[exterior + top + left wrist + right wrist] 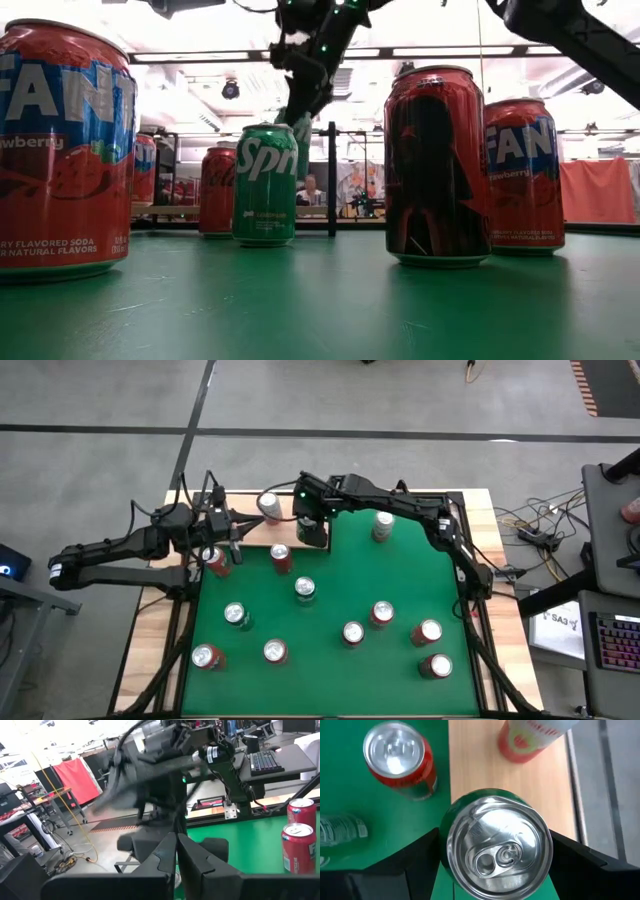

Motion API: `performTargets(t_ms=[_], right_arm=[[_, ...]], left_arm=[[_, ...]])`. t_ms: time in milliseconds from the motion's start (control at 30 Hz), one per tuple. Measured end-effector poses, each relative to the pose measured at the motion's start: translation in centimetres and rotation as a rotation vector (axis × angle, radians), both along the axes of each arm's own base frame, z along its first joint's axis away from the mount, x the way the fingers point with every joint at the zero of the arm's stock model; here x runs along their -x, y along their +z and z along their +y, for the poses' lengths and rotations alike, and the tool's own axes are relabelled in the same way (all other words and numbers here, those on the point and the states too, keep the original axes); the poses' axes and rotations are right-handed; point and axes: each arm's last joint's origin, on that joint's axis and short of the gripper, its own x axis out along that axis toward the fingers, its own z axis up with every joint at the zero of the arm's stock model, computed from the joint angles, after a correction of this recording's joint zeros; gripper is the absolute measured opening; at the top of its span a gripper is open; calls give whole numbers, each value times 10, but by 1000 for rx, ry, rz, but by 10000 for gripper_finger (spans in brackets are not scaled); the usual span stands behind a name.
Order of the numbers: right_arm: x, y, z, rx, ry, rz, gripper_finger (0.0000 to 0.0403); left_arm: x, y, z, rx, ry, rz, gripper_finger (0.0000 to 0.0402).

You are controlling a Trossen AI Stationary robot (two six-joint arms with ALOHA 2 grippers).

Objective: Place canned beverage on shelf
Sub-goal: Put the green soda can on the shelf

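Green aluminium drink can (pixel 497 844) sits pinched between the spread fingers of the right gripper (pixel 312 532), held over the three o'clock end of the pale wood shelf (pixel 262 532). The left gripper (pixel 228 528), pressed together, hovers at the shelf's nine o'clock end.

Green can (pixel 498 851) body hidden beneath its lid

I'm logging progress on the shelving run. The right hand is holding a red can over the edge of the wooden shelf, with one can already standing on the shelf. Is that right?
Not quite: the can in the right hand is green, not red, as the right wrist view shows. The rest holds: it hangs over the edge of the wooden shelf, where one can already stands.
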Motion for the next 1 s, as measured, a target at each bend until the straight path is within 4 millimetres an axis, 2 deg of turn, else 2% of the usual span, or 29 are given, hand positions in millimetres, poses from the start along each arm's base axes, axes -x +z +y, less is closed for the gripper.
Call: performTargets(t_ms=[100, 500, 1000], right_arm=[[-2, -8, 0, -4, 8, 32, 287], [1, -9, 0, 0, 22, 65, 287], [-8, -28, -3, 3, 15, 97, 291]], left_arm=[[0, -1, 0, 3, 0, 7, 0], [-1, -1, 0, 4, 0, 9, 0], [-1, -2, 0, 6, 0, 18, 0]])
